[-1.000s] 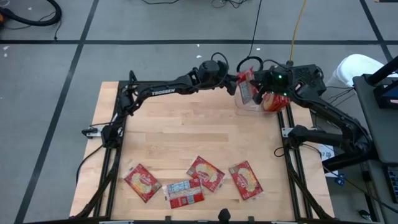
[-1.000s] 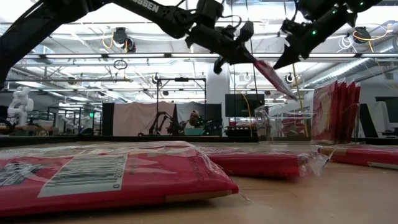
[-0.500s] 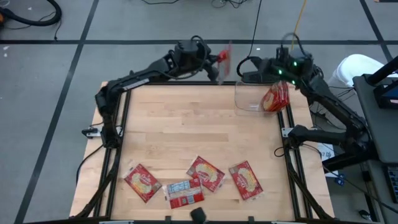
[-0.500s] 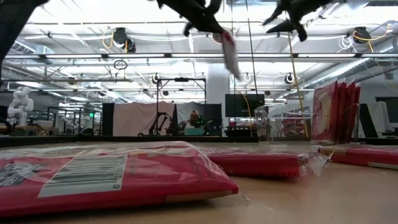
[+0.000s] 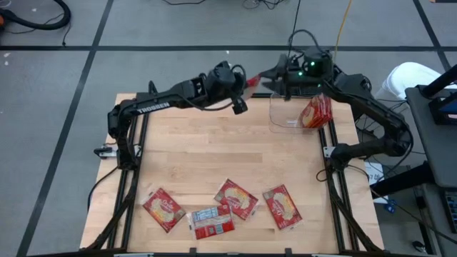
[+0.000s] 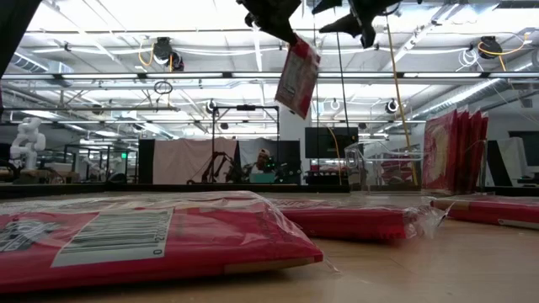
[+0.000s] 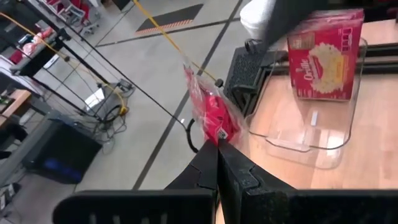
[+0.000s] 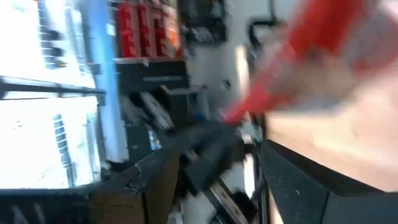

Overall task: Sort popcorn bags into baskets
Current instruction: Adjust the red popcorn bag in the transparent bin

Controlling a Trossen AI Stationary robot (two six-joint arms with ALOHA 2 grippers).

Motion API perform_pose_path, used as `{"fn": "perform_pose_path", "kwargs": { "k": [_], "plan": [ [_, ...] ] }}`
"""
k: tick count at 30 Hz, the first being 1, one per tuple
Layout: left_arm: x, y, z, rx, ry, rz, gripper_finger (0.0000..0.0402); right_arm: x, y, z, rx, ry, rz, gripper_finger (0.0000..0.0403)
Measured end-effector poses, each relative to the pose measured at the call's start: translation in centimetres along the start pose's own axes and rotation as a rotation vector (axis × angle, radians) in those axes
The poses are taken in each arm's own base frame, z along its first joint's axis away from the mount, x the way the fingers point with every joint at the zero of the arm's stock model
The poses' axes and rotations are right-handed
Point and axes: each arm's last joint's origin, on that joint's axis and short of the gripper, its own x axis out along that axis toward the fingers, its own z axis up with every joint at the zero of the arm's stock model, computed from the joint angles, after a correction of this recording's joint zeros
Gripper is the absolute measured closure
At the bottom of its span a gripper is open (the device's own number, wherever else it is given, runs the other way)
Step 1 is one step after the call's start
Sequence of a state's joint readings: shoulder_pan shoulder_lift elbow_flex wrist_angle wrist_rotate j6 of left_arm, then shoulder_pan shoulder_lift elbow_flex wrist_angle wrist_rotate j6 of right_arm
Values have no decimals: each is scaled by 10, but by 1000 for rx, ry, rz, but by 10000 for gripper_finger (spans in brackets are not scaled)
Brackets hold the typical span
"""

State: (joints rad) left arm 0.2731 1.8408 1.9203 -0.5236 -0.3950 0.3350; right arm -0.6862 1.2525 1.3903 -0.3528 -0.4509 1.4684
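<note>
Since a second ago the held popcorn bag [image 6: 297, 77] has come away from the right gripper [image 5: 277, 76], which then pinched it above the bin together with the left gripper [image 5: 241, 84]; now it hangs from the left gripper alone, clamped by its top edge, above the table's far edge at about 12 o'clock. The right gripper's fingers stand spread and empty just beside the bag, over the far rim of the clear bin [image 5: 284, 120]. That bin sits at the table's 1 o'clock corner and holds several packets [image 5: 315, 111] standing on edge against its right wall. Four more bags lie flat along the near edge, from 7 to 5 o'clock: one tilted bag [image 5: 164, 209], one label-side-up bag [image 5: 213, 222], one partly overlapping it [image 5: 235, 199], and one apart to the right [image 5: 282, 206]. Both dark arms reach across the wooden table [image 5: 200, 150], whose middle lies bare. Cables trail on the grey floor beyond.
</note>
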Motion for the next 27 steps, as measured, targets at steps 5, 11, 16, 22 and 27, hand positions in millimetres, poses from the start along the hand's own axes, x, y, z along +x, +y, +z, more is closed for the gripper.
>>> {"fn": "perform_pose_path", "kwargs": {
  "k": [5,11,16,22,27],
  "plan": [
    [0,-8,-1,25,3,-13,401,1,-7,-13,90,33,-86,175],
    [-1,-21,3,147,-37,-95,401,9,-17,-11,165,-52,-129,174],
    [-2,-28,5,218,-71,-125,401,17,-35,-12,258,-52,-185,176],
    [-2,-30,6,228,-90,-175,401,27,-46,-8,252,-73,-114,200],
    [-3,-31,6,228,-110,-219,401,30,-52,-7,244,-72,-87,241]
  ]
}}
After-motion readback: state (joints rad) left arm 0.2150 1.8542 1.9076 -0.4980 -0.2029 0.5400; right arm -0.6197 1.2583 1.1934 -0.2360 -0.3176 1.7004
